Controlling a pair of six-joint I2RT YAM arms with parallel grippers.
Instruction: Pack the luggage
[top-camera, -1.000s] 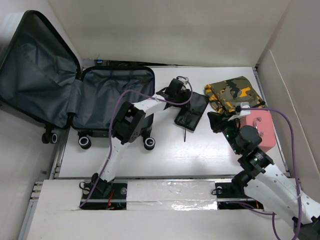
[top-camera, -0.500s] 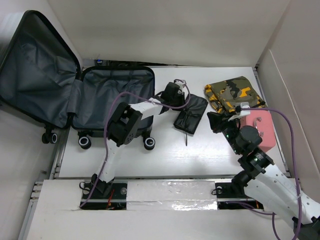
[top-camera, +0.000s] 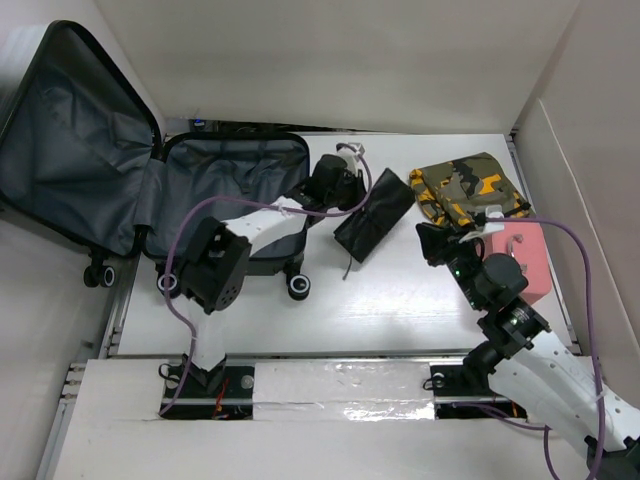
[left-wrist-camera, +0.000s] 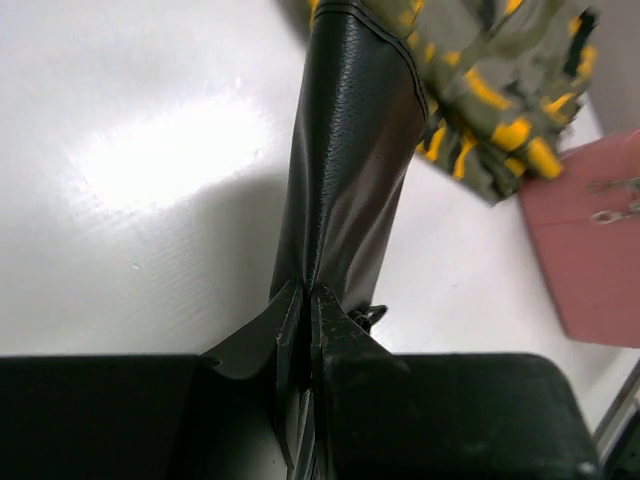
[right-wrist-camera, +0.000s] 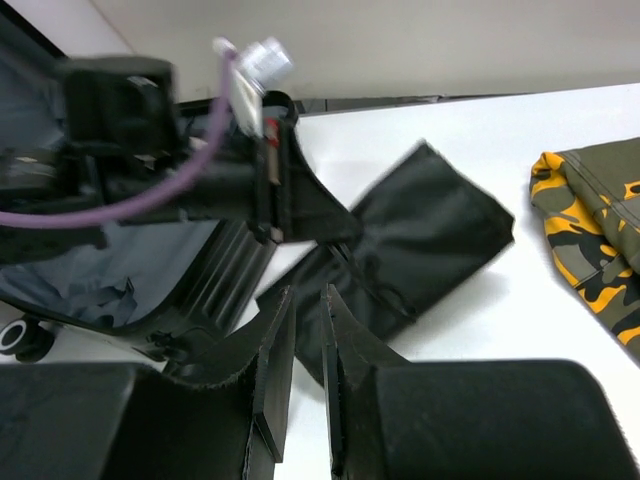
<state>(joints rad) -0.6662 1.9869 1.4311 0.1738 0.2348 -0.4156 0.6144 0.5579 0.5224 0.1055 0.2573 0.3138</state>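
The luggage (top-camera: 230, 190) lies open at the left, its lid (top-camera: 70, 150) leaning on the wall and the dark grey lining showing. My left gripper (top-camera: 335, 185) is shut on one end of the small black pouch (top-camera: 372, 215), just right of the suitcase's edge. In the left wrist view the pouch (left-wrist-camera: 350, 160) hangs from my closed left gripper (left-wrist-camera: 305, 295) above the table. My right gripper (top-camera: 440, 243) hovers right of the pouch, jaws nearly together and empty (right-wrist-camera: 308, 295). The right wrist view shows the pouch (right-wrist-camera: 420, 240) and the suitcase (right-wrist-camera: 120, 270).
A folded camouflage cloth (top-camera: 465, 187) lies at the back right, with a pink box (top-camera: 525, 258) in front of it beside my right arm. The suitcase wheels (top-camera: 298, 287) stand on the table near the left arm. White walls surround the table.
My left gripper has lifted the black pouch. The left arm's elbow has swung left. The right arm has not moved.
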